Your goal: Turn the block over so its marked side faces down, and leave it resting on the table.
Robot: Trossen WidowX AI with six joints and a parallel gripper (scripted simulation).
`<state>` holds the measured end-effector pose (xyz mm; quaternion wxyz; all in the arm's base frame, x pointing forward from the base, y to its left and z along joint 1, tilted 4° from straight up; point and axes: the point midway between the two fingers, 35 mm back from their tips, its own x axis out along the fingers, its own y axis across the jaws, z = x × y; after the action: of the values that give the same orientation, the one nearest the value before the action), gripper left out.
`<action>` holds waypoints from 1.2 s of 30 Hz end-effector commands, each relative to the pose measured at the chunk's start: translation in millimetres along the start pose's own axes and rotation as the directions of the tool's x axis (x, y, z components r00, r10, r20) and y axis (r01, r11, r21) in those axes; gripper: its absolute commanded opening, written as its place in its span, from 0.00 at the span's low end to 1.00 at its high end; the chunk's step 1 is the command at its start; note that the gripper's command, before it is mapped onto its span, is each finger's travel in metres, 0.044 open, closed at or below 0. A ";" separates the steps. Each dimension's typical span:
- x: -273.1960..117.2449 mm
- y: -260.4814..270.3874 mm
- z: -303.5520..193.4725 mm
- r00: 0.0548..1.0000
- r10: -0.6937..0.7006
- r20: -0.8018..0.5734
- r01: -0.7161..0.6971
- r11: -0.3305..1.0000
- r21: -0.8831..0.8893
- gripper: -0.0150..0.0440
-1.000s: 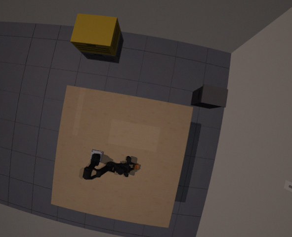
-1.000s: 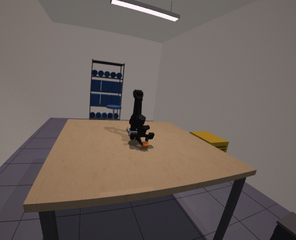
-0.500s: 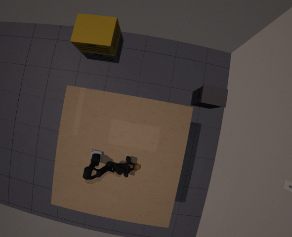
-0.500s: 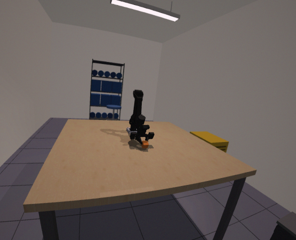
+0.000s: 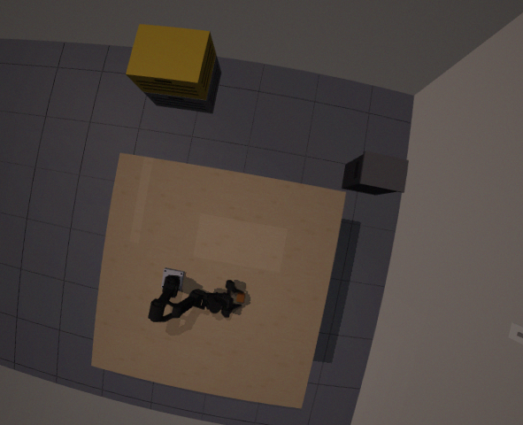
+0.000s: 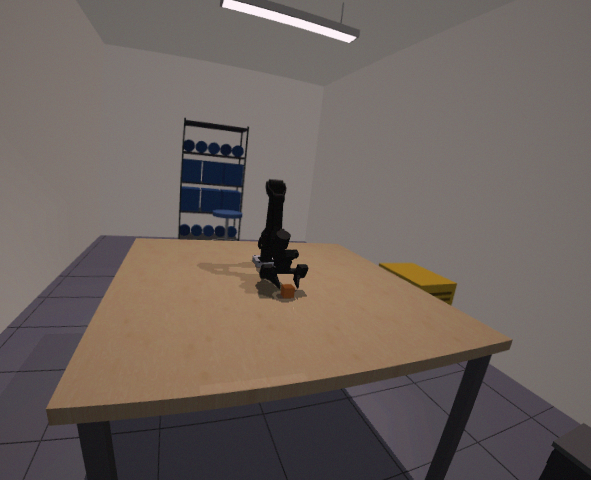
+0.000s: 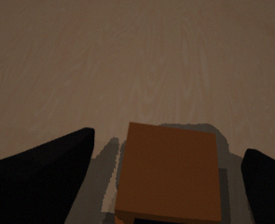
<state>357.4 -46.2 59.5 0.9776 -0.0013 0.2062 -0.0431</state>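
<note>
The orange block [image 5: 240,297] [image 6: 287,291] [image 7: 170,173] sits on the wooden table [image 5: 174,197] [image 6: 192,341] [image 7: 128,61]. Its upper face is plain orange in the wrist view. A thin strip of the dark mark [image 7: 170,221] shows at the bottom edge of that view, on the side facing the arm; most of that side is cut off. My gripper [image 5: 242,299] [image 6: 288,287] [image 7: 171,148] is open, one finger on each side of the block, with a gap on both sides in the wrist view. The block's underside is hidden.
The arm's light base plate [image 5: 165,274] is on the table, left of the block in the top view. Beyond the table edges stand a yellow crate stack [image 5: 170,52] [image 6: 417,273] and a dark grey box [image 5: 382,171]. A shelf rack [image 6: 215,125] stands at the back wall.
</note>
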 end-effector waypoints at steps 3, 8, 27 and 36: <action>0.0 0.3 0.5 1.000 0.003 0.002 -0.003 1.000 0.004 1.00; 0.0 0.3 0.5 1.000 0.003 0.002 -0.003 1.000 0.004 1.00; 0.0 0.3 0.5 1.000 0.003 0.002 -0.003 1.000 0.004 1.00; 2.5 0.1 1.8 1.000 0.003 -0.023 -0.003 1.000 0.005 1.00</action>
<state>357.4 -46.3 58.7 0.9767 -0.0009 0.2101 -0.0431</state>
